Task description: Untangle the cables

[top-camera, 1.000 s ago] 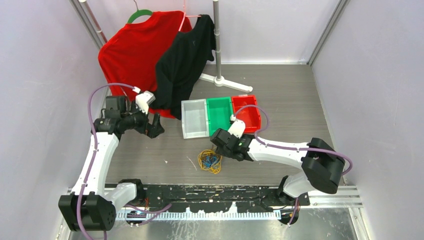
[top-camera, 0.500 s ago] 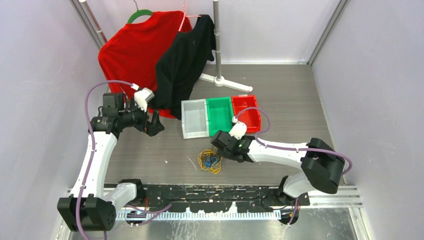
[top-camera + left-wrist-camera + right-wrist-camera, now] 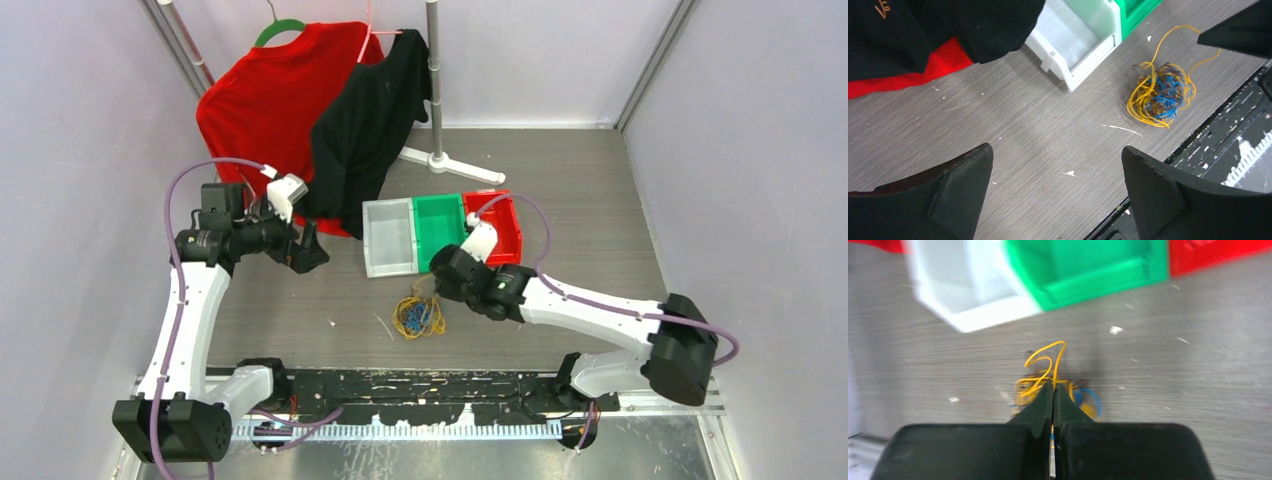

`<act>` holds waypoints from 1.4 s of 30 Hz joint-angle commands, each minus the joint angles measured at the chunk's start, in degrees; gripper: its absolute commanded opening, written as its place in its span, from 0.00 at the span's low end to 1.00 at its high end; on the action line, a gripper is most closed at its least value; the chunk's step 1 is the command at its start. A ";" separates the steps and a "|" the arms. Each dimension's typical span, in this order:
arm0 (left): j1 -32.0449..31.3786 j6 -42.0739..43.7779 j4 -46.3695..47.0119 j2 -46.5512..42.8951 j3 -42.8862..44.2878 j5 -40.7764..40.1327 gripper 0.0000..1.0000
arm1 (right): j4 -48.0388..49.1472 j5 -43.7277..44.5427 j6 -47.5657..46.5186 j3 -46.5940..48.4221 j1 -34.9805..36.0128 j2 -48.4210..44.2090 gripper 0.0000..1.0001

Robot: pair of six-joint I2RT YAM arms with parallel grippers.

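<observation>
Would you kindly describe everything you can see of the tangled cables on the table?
The cables form one loose knot of thin wires: yellow loops outermost, blue and dark brown strands bunched inside. It lies on the grey wood-grain table, near the white bin. One yellow strand rises into the shut jaws of the right gripper.

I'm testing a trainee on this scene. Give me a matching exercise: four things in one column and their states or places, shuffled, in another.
Things:
1. left pincer
2. right pincer
3. cables
4. green bin

States or places:
A. middle of a row of three
B. shut on a yellow strand
C. wide open, empty
D. tangled in a heap

Pairs: 1-C, 2-B, 3-D, 4-A
</observation>
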 commanded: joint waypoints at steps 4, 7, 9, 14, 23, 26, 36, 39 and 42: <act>-0.09 0.01 -4.63 -1.68 4.66 8.66 0.99 | 10.38 -7.99 -13.85 8.98 0.28 -7.84 0.01; -0.12 0.00 -6.42 -2.22 5.25 12.16 1.00 | 12.53 -15.54 -16.87 11.33 0.30 -7.81 0.01; -0.14 1.02 -8.48 -2.65 5.74 14.71 1.00 | 14.30 -19.57 -18.33 12.16 0.33 -7.99 0.01; -0.22 3.46 -11.60 -3.84 5.58 20.13 1.00 | 18.27 -27.10 -19.83 13.73 0.27 -8.07 0.01; -5.23 -2.91 -5.84 -6.27 2.11 25.72 0.96 | 20.74 -37.56 -21.37 22.02 0.31 -5.70 0.01; -9.23 -5.02 -2.45 -7.15 0.94 25.72 0.92 | 21.43 -39.42 -21.25 23.83 0.34 -5.66 0.01; -10.90 -13.72 10.03 -8.91 -0.46 25.11 0.82 | 25.03 -45.38 -18.42 25.31 0.32 -4.96 0.01; -11.39 -13.40 14.31 -12.43 -2.14 25.08 0.83 | 27.41 -47.09 -17.11 25.57 0.29 -4.95 0.01; -12.38 -13.37 19.10 -15.35 -5.13 24.90 0.81 | 29.12 -48.08 -16.10 26.02 0.29 -4.65 0.01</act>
